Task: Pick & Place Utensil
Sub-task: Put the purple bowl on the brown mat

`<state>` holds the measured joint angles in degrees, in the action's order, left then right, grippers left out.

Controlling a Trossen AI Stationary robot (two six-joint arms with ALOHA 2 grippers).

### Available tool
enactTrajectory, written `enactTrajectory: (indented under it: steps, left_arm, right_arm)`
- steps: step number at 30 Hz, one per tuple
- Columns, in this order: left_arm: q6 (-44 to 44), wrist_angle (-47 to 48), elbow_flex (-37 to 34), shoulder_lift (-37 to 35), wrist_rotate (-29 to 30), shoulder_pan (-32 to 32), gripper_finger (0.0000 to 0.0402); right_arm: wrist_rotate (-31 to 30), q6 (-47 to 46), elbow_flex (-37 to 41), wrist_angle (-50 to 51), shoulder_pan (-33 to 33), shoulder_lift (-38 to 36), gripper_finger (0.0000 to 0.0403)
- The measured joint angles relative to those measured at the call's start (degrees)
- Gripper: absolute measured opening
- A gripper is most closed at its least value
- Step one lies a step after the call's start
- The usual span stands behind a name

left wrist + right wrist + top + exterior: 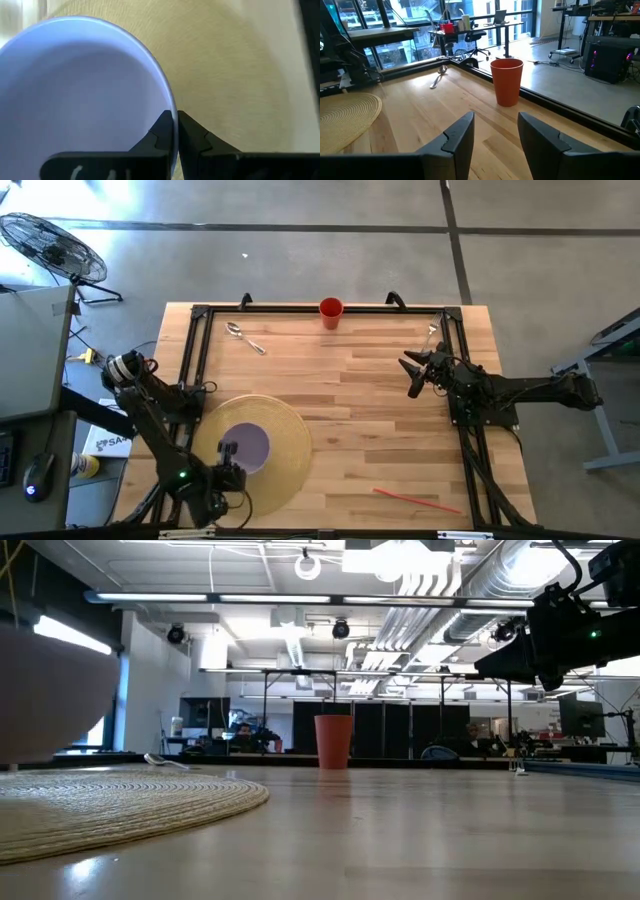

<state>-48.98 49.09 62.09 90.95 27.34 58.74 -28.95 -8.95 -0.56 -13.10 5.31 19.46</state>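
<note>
A silver spoon (244,338) lies flat near the table's far left corner and also shows in the right wrist view (438,76). A fork (432,332) lies by the far right rail. A lavender bowl (250,444) is over a round woven placemat (285,435) at the near left. My left gripper (229,452) is shut on the bowl's rim. My right gripper (412,376) hangs open above the table's right side, short of the fork and an orange cup (507,81). My left gripper (176,125) pinches the bowl's rim (171,107) on the bowl's near-left side, one finger (160,134) inside the bowl and the other outside. The fingers come from above, pointing down. Whether the bowl rests on the placemat or hangs just over it, I cannot tell.
The orange cup (331,311) stands upright at the middle of the far edge. A thin red stick (415,499) lies near the near right corner. A black rail frame (200,340) runs along the left, far and right sides. Bare wood lies between placemat and right arm.
</note>
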Motion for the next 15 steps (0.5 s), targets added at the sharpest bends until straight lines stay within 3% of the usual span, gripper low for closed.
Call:
enactTrajectory:
  steps: [8,15]
  left_arm:
    - [0.7,-1.7,-0.6,0.0,-4.9,-2.3,0.0005]
    - [0.8,-1.6,-0.6,0.0,-2.9,-2.1,0.0005]
  right_arm:
    - [0.0,0.0,0.0,0.0,0.0,0.0,0.0146]
    - [0.0,0.0,0.0,0.0,0.0,0.0,0.0145]
